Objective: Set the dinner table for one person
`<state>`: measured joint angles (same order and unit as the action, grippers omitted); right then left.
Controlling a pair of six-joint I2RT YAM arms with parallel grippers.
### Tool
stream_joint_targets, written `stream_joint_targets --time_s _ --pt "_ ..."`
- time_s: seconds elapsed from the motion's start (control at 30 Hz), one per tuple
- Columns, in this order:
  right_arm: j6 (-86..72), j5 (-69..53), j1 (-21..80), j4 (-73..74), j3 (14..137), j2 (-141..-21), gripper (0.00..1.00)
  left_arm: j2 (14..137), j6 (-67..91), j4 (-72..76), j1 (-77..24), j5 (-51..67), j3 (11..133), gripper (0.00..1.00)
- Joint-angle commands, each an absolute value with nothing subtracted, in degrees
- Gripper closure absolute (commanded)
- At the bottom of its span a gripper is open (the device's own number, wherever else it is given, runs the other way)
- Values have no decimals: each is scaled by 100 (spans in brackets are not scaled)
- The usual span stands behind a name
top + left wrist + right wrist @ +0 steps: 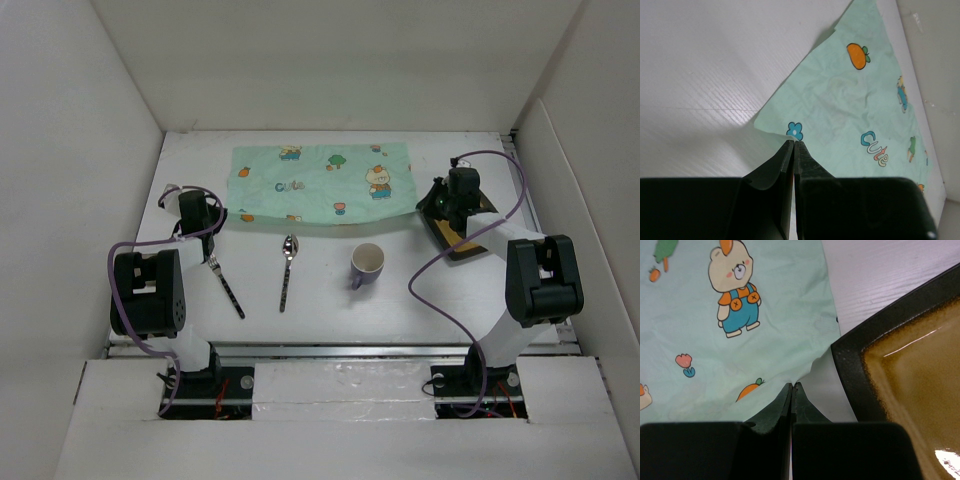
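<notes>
The dinner table (pixel 330 312) is a white tabletop. A mint-green bear-print placemat (pixel 320 183) lies across its far half. My left gripper (pixel 216 216) is shut on the placemat's near left corner; in the left wrist view the cloth (pixel 850 100) meets the closed tips of that gripper (pixel 794 143). My right gripper (pixel 432 204) is shut on the near right corner, where the cloth (pixel 740 315) puckers up at the closed tips of that gripper (pixel 792 385). A dark square plate (pixel 910 365) with a brown glazed middle lies just right of it.
A fork (pixel 226 285), a spoon (pixel 287 268) and a purple-and-white mug (pixel 366 265) lie in a row nearer than the placemat. The plate (pixel 462 240) sits partly under the right arm. White walls enclose the table on three sides, and a metal rail (pixel 340 350) runs along the near edge.
</notes>
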<state>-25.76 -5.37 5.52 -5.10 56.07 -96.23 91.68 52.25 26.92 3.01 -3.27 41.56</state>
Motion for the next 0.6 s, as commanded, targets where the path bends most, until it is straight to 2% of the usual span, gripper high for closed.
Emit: stream_joint_targets --time_s 0.0,0.57 --pt "-2645 -606 510 -1055 5407 -9326 100 9088 5361 3243 325 -422 4043 100" --pt "-2927 -387 396 -940 4431 -8685 100 8499 5713 2901 325 -642 3173 100"
